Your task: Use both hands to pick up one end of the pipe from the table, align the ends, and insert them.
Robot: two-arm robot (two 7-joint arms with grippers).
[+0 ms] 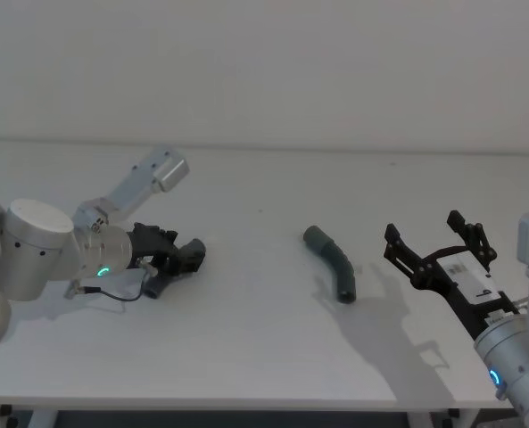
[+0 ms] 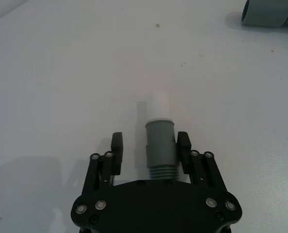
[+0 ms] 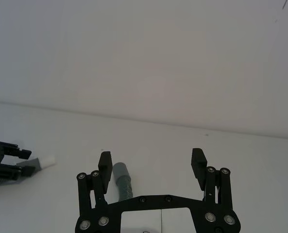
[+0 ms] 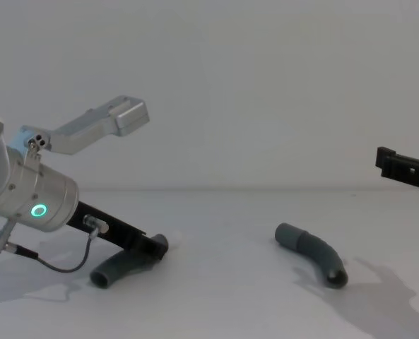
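Straddling white-tipped pipe point(image 2: 160, 138), left claw point(image 2: 150, 141) spread

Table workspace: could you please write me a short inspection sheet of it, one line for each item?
Surface: white table, matte and plain, with a few small dark specks.
Job's things: white-tipped piece sits between the fingers of the left gripper; collared piece lies free mid-table.
Clutter: nothing seen.
Grippers: left gripper open, low at the table, astride the white-tipped piece; right gripper open, holding nothing, to the right of the collared piece.
Cables: thin black cable hangs in a loop behind the left gripper.
Surroundings: plain white wall.
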